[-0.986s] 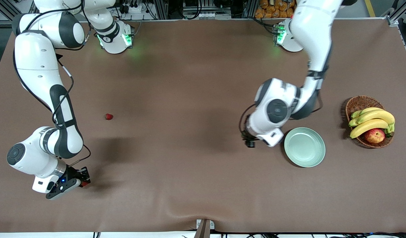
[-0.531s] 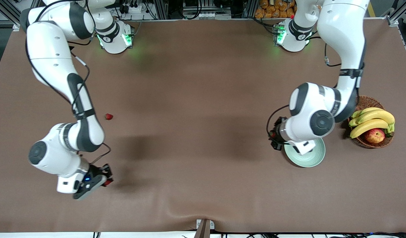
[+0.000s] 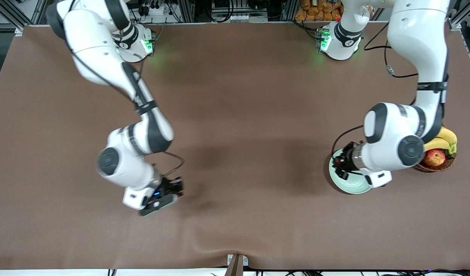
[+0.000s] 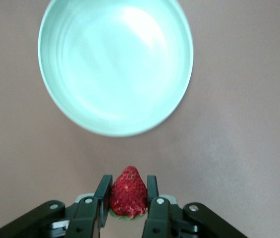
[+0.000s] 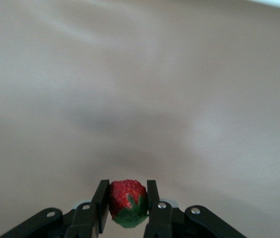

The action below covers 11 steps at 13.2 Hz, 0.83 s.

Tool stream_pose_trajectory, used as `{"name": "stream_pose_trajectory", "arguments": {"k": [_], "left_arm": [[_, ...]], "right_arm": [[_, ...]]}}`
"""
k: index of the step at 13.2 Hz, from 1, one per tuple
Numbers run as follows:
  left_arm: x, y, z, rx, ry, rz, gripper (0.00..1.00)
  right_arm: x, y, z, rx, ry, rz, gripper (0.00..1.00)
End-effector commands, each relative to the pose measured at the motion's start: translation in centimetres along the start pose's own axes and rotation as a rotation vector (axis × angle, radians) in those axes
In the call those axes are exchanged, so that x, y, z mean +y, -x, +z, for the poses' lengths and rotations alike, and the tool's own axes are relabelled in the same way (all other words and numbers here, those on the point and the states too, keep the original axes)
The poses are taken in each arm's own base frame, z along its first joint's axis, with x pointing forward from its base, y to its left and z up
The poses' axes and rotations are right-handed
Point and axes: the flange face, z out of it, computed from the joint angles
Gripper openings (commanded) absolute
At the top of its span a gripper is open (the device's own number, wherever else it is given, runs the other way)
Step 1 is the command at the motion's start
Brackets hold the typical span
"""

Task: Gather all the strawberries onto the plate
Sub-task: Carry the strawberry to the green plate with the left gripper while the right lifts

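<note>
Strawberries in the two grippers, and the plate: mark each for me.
Strawberry in left gripper [image 4: 128, 193]: left wrist view, middle of the red flesh.
Strawberry in right gripper [image 5: 127, 197]: right wrist view, red flesh above the green cap.
Plate [image 4: 115, 64]: left wrist view, bare inner floor.

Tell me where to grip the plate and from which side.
Pinch the plate's rim from above, one finger inside, one outside: it is shallow and lies flat, leaving only its raised edge. Use the edge nearest the front camera, clear of the left gripper.

High front camera over the whole table [image 3: 235, 115]; wrist cameras close above it.
</note>
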Motion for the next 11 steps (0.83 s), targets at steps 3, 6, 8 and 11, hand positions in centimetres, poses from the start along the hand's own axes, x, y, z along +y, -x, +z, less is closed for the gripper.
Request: {"name": "stream_pose_trajectory", "arguments": {"k": [3,6,8,11], "left_arm": [[-0.9,-4.9,1.0,0.029,-0.016,0.142,0.0],[-0.7,-7.7,3.1,0.076,0.011,0.191,0.0],[-1.3,-10.1,4.5,0.081,0.014,0.227,0.0],[-0.9,-10.5,6.9,0.091,0.023,0.253,0.0]], "right_arm": [[-11.6,1.7,1.3,-0.022,-0.016,0.201,0.0],[-20.2,4.0,2.5,-0.033,-0.01,0.279,0.0],[-25.4,6.1,3.1,-0.036,0.025,0.337,0.0],[-30.9,9.9,5.3,-0.037,0.094,0.408,0.0]]}}
